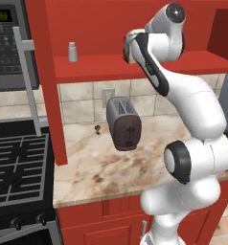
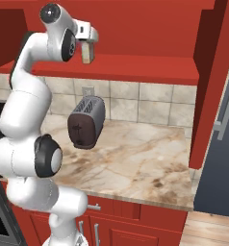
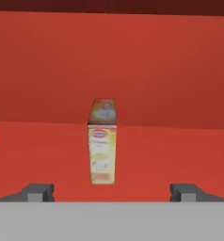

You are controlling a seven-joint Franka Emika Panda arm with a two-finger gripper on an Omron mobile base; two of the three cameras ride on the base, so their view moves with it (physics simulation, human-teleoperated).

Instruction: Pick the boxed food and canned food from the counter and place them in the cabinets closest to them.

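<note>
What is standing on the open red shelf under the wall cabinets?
On the open red shelf the boxed food stands upright, in front of the open gripper. A grey shaker stands further left. The arm covers part of the shelf, so anything there is hidden.

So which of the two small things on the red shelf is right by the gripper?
The boxed food, upright just ahead of the open gripper; the grey shaker stands far along the shelf.

Arm [image 1: 183, 95] raised at red shelf [image 1: 101, 64]; boxed food [image 1: 131, 52] apparently there.
</note>
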